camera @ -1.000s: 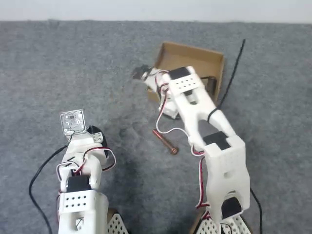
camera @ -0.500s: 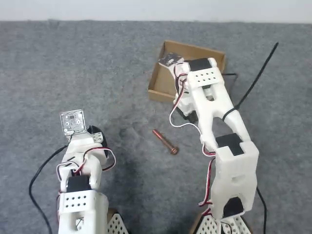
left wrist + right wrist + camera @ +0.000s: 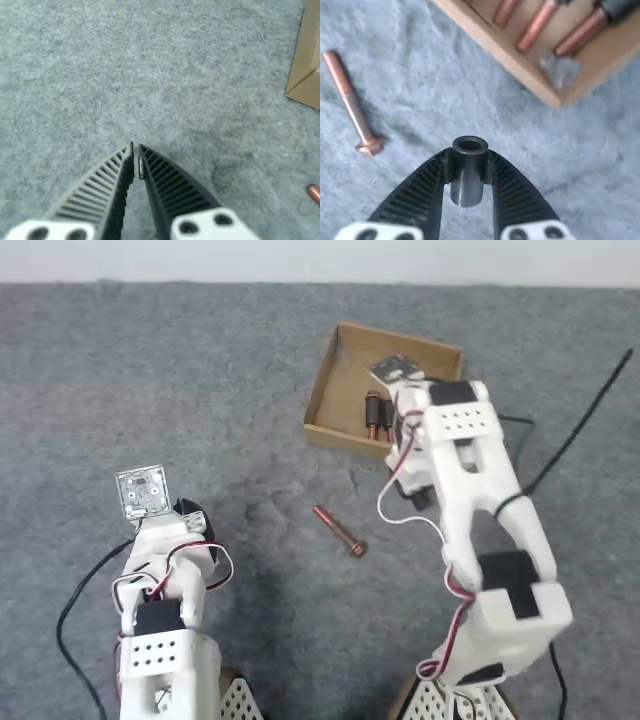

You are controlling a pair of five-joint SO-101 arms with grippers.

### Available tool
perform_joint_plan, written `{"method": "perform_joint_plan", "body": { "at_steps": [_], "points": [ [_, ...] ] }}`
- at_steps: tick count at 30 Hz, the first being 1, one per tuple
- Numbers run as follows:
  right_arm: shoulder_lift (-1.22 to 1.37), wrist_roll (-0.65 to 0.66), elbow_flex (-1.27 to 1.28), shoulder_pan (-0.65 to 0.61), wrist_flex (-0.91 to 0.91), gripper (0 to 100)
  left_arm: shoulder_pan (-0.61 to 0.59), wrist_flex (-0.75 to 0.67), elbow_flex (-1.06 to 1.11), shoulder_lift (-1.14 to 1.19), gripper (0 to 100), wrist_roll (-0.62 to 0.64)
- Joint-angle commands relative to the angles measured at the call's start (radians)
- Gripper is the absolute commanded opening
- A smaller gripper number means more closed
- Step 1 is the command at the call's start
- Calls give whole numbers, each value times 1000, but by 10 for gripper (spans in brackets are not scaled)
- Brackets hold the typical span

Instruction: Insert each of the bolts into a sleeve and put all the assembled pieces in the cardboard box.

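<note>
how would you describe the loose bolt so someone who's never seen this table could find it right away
Start at the cardboard box at the far side of the grey carpet. On the near side of the box, a copper-coloured bolt lies alone on the carpet. Unlike the pieces in the box, it is outside the box and has no dark sleeve on it.

A copper bolt lies loose on the carpet, its head towards the arms, near the open cardboard box. Inside the box lie what seem to be four sleeved bolts. A black sleeve, bore showing, is pinched in the right gripper.
</note>
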Motion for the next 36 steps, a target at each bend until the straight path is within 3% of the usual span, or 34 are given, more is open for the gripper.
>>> {"method": "perform_joint_plan", "body": {
  "at_steps": [1,12,24,30,36],
  "points": [
    [-154,-11,107,62,-70,6,-6,-20,-12,0,11,-17],
    [-501,-91,534,185,-231,6,-9,-18,-12,3,11,-17],
    [-753,-158,933,424,-430,6,-5,-18,-12,3,11,-17],
    [-851,-160,1049,527,-503,6,52,-17,-12,2,12,-15],
    [-877,-157,1088,535,-536,6,92,29,-12,0,12,-18]
  ]
}}
